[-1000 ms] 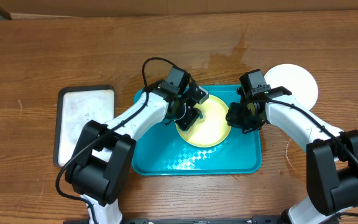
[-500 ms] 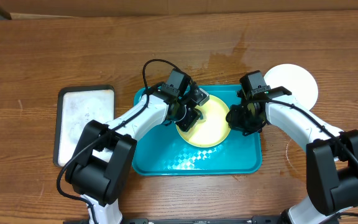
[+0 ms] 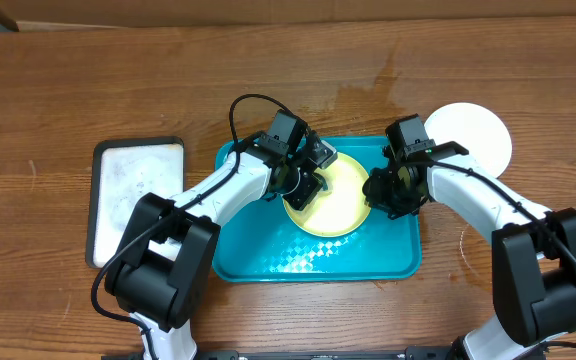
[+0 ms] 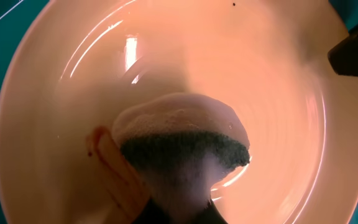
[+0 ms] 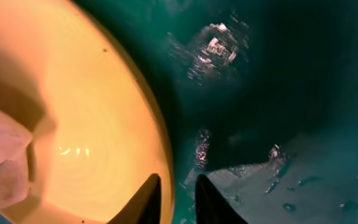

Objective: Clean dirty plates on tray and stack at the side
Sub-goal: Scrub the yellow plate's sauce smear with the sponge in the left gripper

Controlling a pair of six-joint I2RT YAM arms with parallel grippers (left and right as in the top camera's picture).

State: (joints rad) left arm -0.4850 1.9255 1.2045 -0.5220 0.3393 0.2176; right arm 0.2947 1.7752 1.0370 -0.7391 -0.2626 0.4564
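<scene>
Rim of yellow-green plate (image 5: 73,124) within right claw (image 5: 176,182)

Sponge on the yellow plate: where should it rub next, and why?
Probably slide the sponge sideways onto the brown smear right beside it. The rest of the plate looks wet and clean, but that mark looks unwiped, and the sponge is already pressed down next to it.
</scene>
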